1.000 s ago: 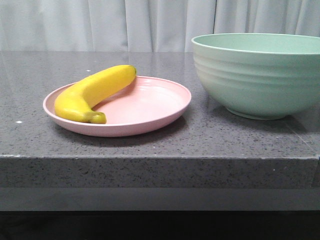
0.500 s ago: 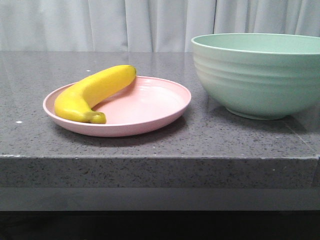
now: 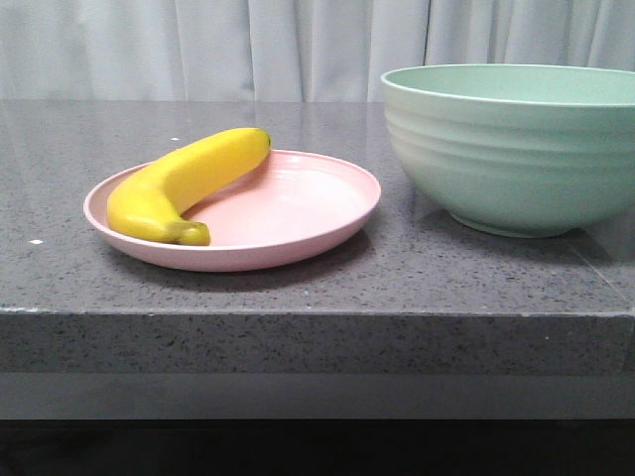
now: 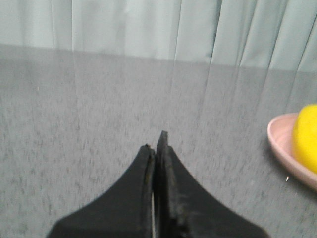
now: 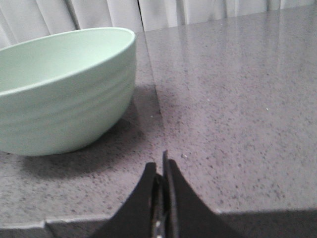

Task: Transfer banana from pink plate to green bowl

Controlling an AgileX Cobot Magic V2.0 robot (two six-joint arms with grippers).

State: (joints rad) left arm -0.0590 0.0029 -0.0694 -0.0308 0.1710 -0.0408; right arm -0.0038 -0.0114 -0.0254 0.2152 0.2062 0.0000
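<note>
The yellow banana (image 3: 184,185) lies curved along the left side of the pink plate (image 3: 298,213) on the grey counter. The green bowl (image 3: 511,149) stands to the plate's right and looks empty. Neither gripper shows in the front view. In the left wrist view my left gripper (image 4: 156,144) is shut and empty above bare counter, with the plate's rim (image 4: 282,148) and a bit of banana (image 4: 307,136) off to one side. In the right wrist view my right gripper (image 5: 161,166) is shut and empty near the counter's front edge, a short way from the bowl (image 5: 64,89).
The grey speckled counter (image 3: 317,288) has a front edge close to the camera. A pale curtain (image 3: 248,50) hangs behind the counter.
</note>
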